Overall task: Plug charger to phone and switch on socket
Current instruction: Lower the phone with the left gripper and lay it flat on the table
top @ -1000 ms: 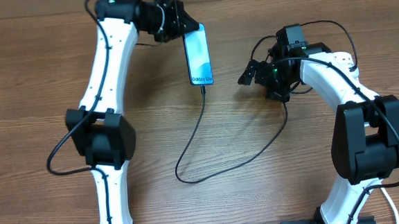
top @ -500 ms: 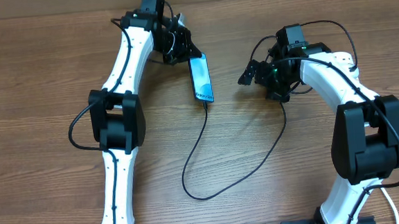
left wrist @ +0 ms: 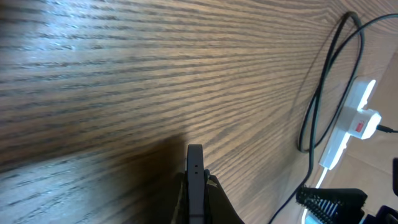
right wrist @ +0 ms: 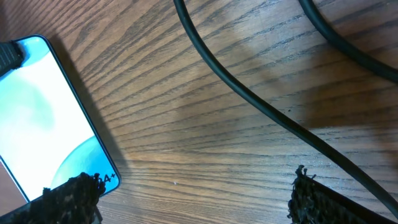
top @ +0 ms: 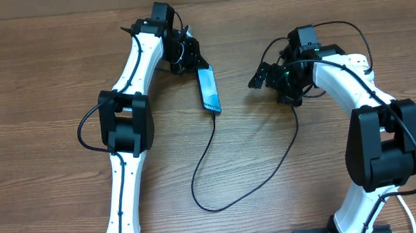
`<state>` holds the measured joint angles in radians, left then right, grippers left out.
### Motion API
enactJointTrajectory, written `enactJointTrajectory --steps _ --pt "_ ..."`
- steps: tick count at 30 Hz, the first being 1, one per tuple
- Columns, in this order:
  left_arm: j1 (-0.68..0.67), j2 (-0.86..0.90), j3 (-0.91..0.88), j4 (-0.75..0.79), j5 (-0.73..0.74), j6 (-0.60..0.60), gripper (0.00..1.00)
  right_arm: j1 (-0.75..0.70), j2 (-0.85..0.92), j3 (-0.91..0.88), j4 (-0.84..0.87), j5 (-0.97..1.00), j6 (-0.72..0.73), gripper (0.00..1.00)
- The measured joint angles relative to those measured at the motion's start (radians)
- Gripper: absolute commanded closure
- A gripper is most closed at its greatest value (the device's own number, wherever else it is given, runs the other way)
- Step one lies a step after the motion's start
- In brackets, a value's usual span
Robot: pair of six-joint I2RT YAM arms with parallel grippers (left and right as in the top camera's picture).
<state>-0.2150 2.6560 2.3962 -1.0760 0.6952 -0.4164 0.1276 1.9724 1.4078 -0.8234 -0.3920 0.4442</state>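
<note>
My left gripper (top: 192,62) is shut on the top end of the phone (top: 208,92), which is tilted onto its long edge, its cyan screen showing narrowly. In the left wrist view the phone's dark edge (left wrist: 194,163) sits between the fingers (left wrist: 195,180). The charger cable (top: 198,193) runs from the phone's lower end, loops toward the front and rises toward the right arm. The white socket (left wrist: 348,127), with a red switch, shows in the left wrist view and partly in the overhead view. My right gripper (top: 261,78) is open and empty; its view shows the phone (right wrist: 43,118) and the cable (right wrist: 249,93).
The wooden table (top: 39,83) fills the overhead view. The right arm's own black wiring (top: 340,25) arches over its wrist. In the overhead view the right arm partly hides the socket. The cable's slack loop lies between the two arm bases.
The left arm has swung right and carried the phone down, turning it from flat onto its edge. The cable loop shifted slightly right. The right arm has not moved.
</note>
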Motion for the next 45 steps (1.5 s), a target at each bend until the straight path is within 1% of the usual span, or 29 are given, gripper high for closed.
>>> enactJointTrajectory --steps 9,15,17,21,23,25,33,38,45 --pt "-0.008 0.000 0.000 -0.006 -0.058 -0.003 0.96 0.000 0.000 0.000 0.000 0.000 0.000 0.00" --pt "-0.012 0.000 0.000 -0.009 -0.064 -0.003 0.96 0.000 0.000 0.000 0.000 0.000 -0.001 0.00" --pt "-0.013 0.000 0.000 -0.010 -0.064 -0.003 0.92 0.000 0.000 0.000 0.000 0.000 -0.001 0.00" --pt "-0.013 0.000 0.000 -0.016 -0.066 -0.003 0.79 0.000 0.000 0.000 -0.001 0.000 0.000 0.00" --pt "-0.013 0.000 0.000 -0.021 -0.073 -0.003 0.74 0.000 0.000 0.000 -0.001 0.001 -0.001 0.00" --pt "-0.014 0.000 0.000 -0.022 -0.080 -0.006 0.71 0.000 0.000 0.000 0.000 0.000 -0.001 0.00" --pt "-0.014 0.000 0.000 -0.024 -0.083 -0.007 0.67 0.000 0.000 0.000 -0.005 0.000 0.000 0.00" --pt "-0.014 0.000 0.000 -0.024 -0.086 -0.009 0.68 0.000 0.000 0.000 -0.006 0.000 0.000 0.00" --pt "-0.014 0.000 0.000 -0.024 -0.087 -0.011 0.68 0.000 0.000 0.000 -0.006 0.000 -0.001 0.00"
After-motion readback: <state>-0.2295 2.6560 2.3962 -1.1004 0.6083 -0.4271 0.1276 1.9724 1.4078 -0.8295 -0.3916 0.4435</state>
